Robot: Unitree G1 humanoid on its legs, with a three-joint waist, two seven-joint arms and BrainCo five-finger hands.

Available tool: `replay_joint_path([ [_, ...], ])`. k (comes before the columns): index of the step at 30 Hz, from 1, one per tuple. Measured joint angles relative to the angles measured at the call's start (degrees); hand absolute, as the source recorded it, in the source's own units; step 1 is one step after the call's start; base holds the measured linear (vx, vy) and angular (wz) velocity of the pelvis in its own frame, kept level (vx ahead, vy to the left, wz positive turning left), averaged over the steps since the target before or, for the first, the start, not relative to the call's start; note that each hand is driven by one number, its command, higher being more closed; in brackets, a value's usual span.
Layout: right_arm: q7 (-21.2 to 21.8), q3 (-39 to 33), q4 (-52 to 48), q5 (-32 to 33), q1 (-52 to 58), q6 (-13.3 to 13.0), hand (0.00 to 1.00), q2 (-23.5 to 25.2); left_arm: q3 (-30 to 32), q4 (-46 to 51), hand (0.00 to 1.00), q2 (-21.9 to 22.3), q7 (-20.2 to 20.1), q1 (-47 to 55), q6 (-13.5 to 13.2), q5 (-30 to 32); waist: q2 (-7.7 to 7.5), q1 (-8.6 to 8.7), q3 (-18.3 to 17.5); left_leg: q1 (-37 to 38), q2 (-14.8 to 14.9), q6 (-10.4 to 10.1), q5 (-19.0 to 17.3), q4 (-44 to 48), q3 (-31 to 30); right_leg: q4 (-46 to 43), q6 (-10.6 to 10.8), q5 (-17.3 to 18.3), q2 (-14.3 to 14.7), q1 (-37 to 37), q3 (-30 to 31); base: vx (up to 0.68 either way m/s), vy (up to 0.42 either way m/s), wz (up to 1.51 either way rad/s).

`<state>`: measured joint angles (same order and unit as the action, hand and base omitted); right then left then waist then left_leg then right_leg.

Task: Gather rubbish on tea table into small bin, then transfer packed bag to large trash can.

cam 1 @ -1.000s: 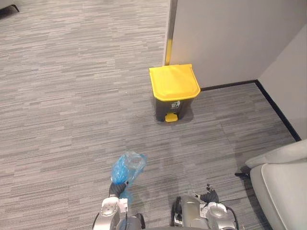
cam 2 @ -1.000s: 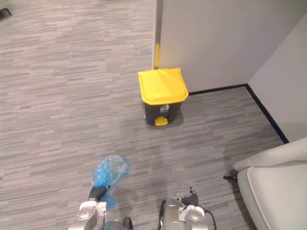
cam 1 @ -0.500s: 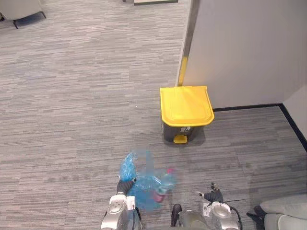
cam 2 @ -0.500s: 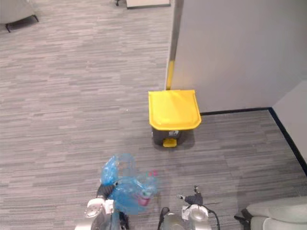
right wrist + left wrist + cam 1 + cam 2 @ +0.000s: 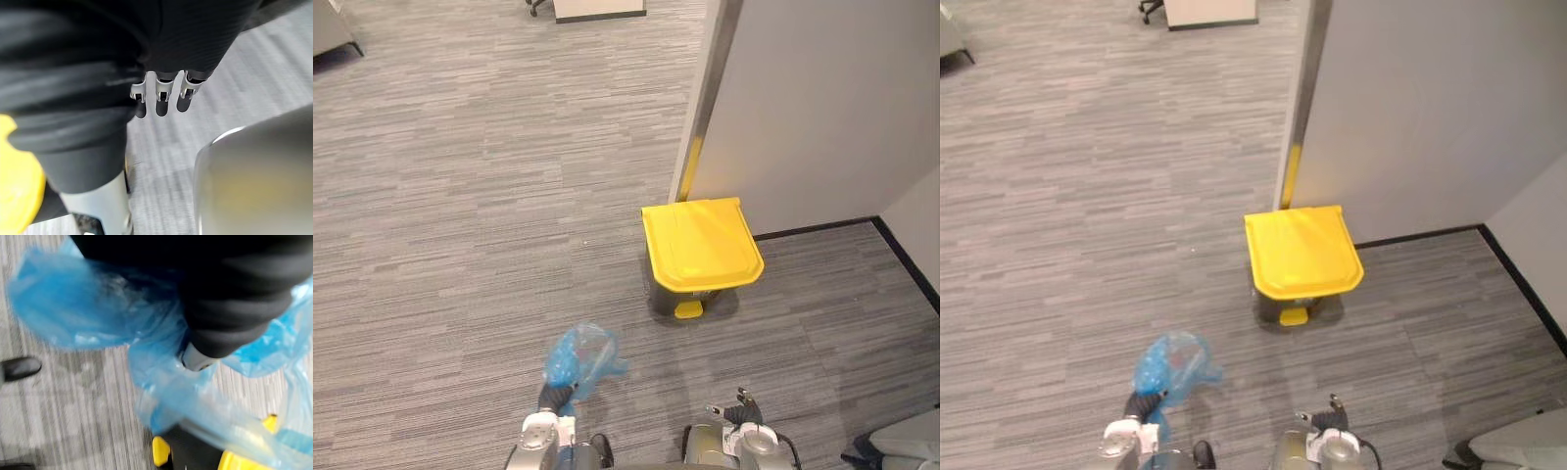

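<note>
A blue plastic bag (image 5: 576, 356) bunches up above my left hand (image 5: 552, 398), which is shut on its gathered neck low in the left eye view. In the left wrist view the blue plastic bag (image 5: 88, 308) wraps around the hand's dark cover and one fingertip (image 5: 195, 358). The large trash can (image 5: 702, 245) has a yellow lid, a dark body and a yellow pedal (image 5: 688, 309). It stands closed against the wall, ahead and to the right of the bag. My right hand (image 5: 737, 410) hangs low at the right, holding nothing, its fingers (image 5: 161, 100) relaxed.
A grey partition wall (image 5: 822, 108) with a metal corner post (image 5: 705, 98) and black skirting rises behind the can. A pale chair (image 5: 911, 441) sits at the bottom right corner. Furniture (image 5: 597, 8) stands far off at the top. Open grey carpet (image 5: 460, 196) lies to the left.
The whole picture has shifted with the camera. Half a second ago the bag's bulk had swung out to the right of my left hand; now it sits bunched above that hand.
</note>
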<state>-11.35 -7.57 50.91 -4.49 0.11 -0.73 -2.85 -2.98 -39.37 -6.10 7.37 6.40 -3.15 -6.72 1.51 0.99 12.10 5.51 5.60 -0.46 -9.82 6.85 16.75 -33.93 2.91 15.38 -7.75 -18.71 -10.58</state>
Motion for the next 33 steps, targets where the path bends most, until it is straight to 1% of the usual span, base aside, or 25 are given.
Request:
replay_joint_path([
  [1,-0.03,-0.02,-0.03,0.03,0.00,-0.03,0.00,-0.11,-0.03,-0.22,1.00,-0.13,0.04,0.03,-0.14,-0.01,-0.07,-0.02,-0.01,0.55,-0.08,-0.09,0.00,-0.03,-0.10,4.62,-0.11,-2.07,0.59,-0.07,-0.43,0.36,-0.176,0.27],
  [2,-0.08,0.09,0.07,-0.02,0.57,-0.03,0.00,0.04,-0.25,-0.70,1.00,-0.75,0.01,0.15,-0.44,-0.01,-1.85,0.03,-0.61,1.63,-1.90,-1.33,-0.50,-0.05,-0.52,14.46,-2.27,-12.21,0.48,1.08,0.44,0.27,-0.119,0.21],
  [3,0.10,0.05,0.64,0.12,0.59,-0.13,0.00,-0.85,-0.17,-2.46,1.00,0.18,0.13,-0.41,-0.32,0.00,-0.79,-0.23,-0.33,2.85,-1.47,-3.47,-2.15,-0.03,-1.83,13.01,-4.92,-13.46,0.82,0.84,0.45,0.39,-0.180,0.13],
  [4,-0.09,-0.02,1.60,-0.02,-0.34,-0.27,0.00,-2.74,-0.24,-2.80,1.00,1.70,0.13,-0.66,-0.55,0.00,1.15,-0.11,-1.03,2.47,0.10,-4.04,-2.42,0.21,-3.26,12.98,-5.16,-11.86,2.19,1.05,-0.46,0.31,-0.157,0.00],
  [5,-0.08,-0.06,1.60,-0.02,-0.41,-0.27,0.00,-3.13,-0.29,-2.81,1.00,2.12,0.11,-0.93,-0.70,0.01,1.61,-0.08,-1.04,2.54,0.43,-4.14,-2.36,0.25,-3.37,13.16,-5.09,-11.20,2.38,1.31,-0.83,0.29,-0.153,0.03],
  [6,-0.09,-0.21,1.82,-0.02,-0.44,-0.22,0.00,-3.46,-0.31,-2.84,1.00,2.64,0.13,-1.30,-0.78,0.00,2.55,0.04,-1.21,2.57,0.96,-4.25,-2.28,0.36,-3.66,13.29,-5.26,-10.58,2.69,1.78,-1.54,0.22,-0.134,0.32],
  [7,-0.11,-1.00,2.01,0.08,0.19,-0.11,0.00,-3.56,-0.54,-2.84,1.00,2.82,-0.06,-1.86,-1.06,0.00,2.29,0.98,-1.09,2.63,1.61,-5.47,-1.34,0.84,-5.00,13.32,-5.28,-9.27,2.72,3.08,-2.94,0.23,-0.150,0.46],
  [9,-0.18,-1.28,2.07,0.03,0.44,-0.01,0.00,-3.38,-0.78,-2.88,1.00,2.68,-0.11,-2.26,-1.03,0.00,1.39,1.14,-0.65,2.04,2.06,-6.32,-0.85,3.99,-5.51,14.20,-5.09,-8.22,2.62,4.94,-3.52,0.16,-0.123,0.42],
  [10,-0.35,-1.30,2.11,0.10,1.08,0.00,0.00,-2.71,-1.02,-2.82,1.00,2.77,-0.53,-2.49,-0.99,-0.01,0.32,1.04,-0.67,-1.09,3.24,-7.28,-0.36,12.98,-5.64,16.90,-5.05,-8.04,2.47,8.25,-4.58,0.09,-0.075,0.27],
  [11,-0.45,-1.30,2.11,0.09,1.12,0.00,0.00,-2.50,-1.09,-2.82,1.00,2.83,-0.74,-2.42,-0.97,-0.01,0.15,1.00,-0.63,-2.21,3.65,-7.82,-0.04,15.73,-5.56,17.82,-4.98,-8.18,2.59,9.35,-4.74,0.13,-0.053,0.22],
  [12,-0.56,-1.29,1.91,0.17,1.23,0.00,0.00,-1.90,-1.46,-2.79,1.00,2.90,-1.17,-2.25,-0.96,-0.01,-0.39,0.66,-0.44,-4.23,4.79,-8.80,0.00,21.37,-5.08,19.68,-5.33,-8.69,2.67,11.34,-4.74,0.15,0.008,-0.08],
  [13,-0.57,-1.32,1.66,0.24,1.93,-0.07,0.00,-1.63,-1.53,-2.71,1.00,3.41,-1.44,-2.03,-0.94,-0.03,-0.55,-0.12,-0.49,-5.93,5.78,-7.69,-1.40,25.00,-4.28,21.51,-5.49,-9.08,2.94,13.18,-4.45,0.14,0.029,-0.15],
  [14,-0.57,-1.37,1.59,0.26,1.90,-0.14,0.00,-1.58,-1.54,-2.59,1.00,3.71,-1.46,-2.01,-0.94,-0.03,-0.58,-0.32,-0.52,-6.76,5.81,-7.19,-2.53,25.08,-3.88,22.14,-5.55,-9.24,2.94,13.71,-4.33,0.14,0.054,-0.23],
  [15,-0.56,-1.58,1.50,0.47,1.61,-0.24,0.00,-1.11,-1.54,-1.98,1.00,4.25,-1.53,-2.02,-0.94,-0.03,-0.71,-0.52,-0.55,-8.79,5.38,-5.73,-4.20,23.08,-2.93,23.10,-5.10,-9.60,2.81,14.17,-3.49,0.14,0.092,-0.32],
  [16,-0.55,-2.43,1.61,0.51,1.13,-0.21,0.00,-0.83,-1.53,-1.70,1.00,4.49,-1.54,-2.10,-0.93,-0.03,-0.73,-1.00,-0.49,-9.75,4.13,-5.17,-4.24,17.25,-3.20,23.58,-4.31,-10.10,2.42,14.43,-2.08,0.13,0.116,-0.39],
  [17,-0.57,-2.62,1.67,0.52,1.02,-0.22,0.00,-0.69,-1.53,-1.71,1.00,4.50,-1.55,-2.02,-0.93,-0.02,-0.74,-1.09,-0.49,-9.66,3.60,-5.05,-3.83,14.62,-3.48,23.60,-4.05,-10.25,2.36,14.51,-1.61,0.13,0.172,-0.63],
  [18,-0.65,-2.95,1.67,0.50,1.03,-0.25,0.00,-0.92,-1.53,-1.73,1.00,4.60,-1.55,-1.58,-0.87,0.06,0.04,-1.14,-0.90,-9.29,2.66,-4.89,0.16,5.62,-5.53,23.74,-2.91,-10.29,2.90,14.58,-0.39,0.13,0.204,-0.73],
  [19,-0.89,-2.72,2.21,0.56,1.18,0.05,0.00,-0.85,-1.42,-2.19,1.00,4.31,-1.43,-1.63,-0.31,0.34,-0.13,-1.38,-1.49,-8.13,1.70,-5.12,2.72,3.50,-5.23,24.64,-1.14,-10.85,3.13,14.85,2.28,0.15,0.198,-0.61],
  [20,-0.89,-2.53,2.07,0.55,1.14,0.01,0.00,-0.64,-1.43,-2.03,1.00,4.21,-1.41,-1.33,-0.34,0.43,-0.35,-1.25,-1.93,-7.99,1.20,-4.94,2.81,3.00,-5.07,25.57,-0.86,-11.34,2.85,15.07,2.64,0.19,0.201,-0.41],
  [22,-0.87,-2.46,2.22,0.49,2.67,0.07,0.00,0.34,-1.57,-1.89,1.00,2.82,-1.49,-1.46,-0.37,0.58,-1.74,-1.02,-2.71,-6.62,-1.06,-4.13,3.30,-0.28,-3.23,29.93,0.62,-13.09,1.25,16.01,4.03,0.19,0.216,-0.21],
  [24,-0.86,-2.34,2.35,0.49,2.81,0.23,0.00,0.61,-2.44,-1.93,1.00,2.35,-1.53,-1.27,-0.29,1.07,-1.86,-0.97,-2.75,-5.77,-2.15,-3.90,3.44,-1.00,-2.45,31.41,1.25,-13.63,0.50,16.73,4.98,0.13,0.155,-0.26],
  [27,-0.75,-2.21,2.76,0.39,2.77,0.24,0.00,0.61,-2.67,-2.56,1.00,2.16,-1.45,-0.89,-0.26,1.55,-1.67,-0.97,-2.82,-3.78,-3.12,-3.89,3.44,-1.70,-1.81,32.69,1.49,-13.78,0.03,18.24,6.30,0.12,0.088,-0.24],
  [31,-0.74,-1.57,2.87,0.03,2.02,0.21,0.00,0.42,-2.59,-2.99,1.00,0.58,-1.19,-1.18,-0.33,1.77,-1.39,-0.96,-2.98,-3.28,-2.84,-3.88,3.43,-2.08,-1.65,33.63,1.33,-13.87,0.60,18.69,6.84,0.07,-0.006,-0.10],
  [33,-0.74,-1.16,3.29,0.00,1.97,0.21,0.00,0.24,-2.62,-2.99,1.00,0.30,-1.13,-1.10,-0.39,1.75,-1.15,-0.97,-3.12,-3.04,-2.68,-3.76,3.36,-2.07,-1.56,33.81,0.88,-14.18,0.87,18.61,7.61,0.04,-0.015,-0.22],
])
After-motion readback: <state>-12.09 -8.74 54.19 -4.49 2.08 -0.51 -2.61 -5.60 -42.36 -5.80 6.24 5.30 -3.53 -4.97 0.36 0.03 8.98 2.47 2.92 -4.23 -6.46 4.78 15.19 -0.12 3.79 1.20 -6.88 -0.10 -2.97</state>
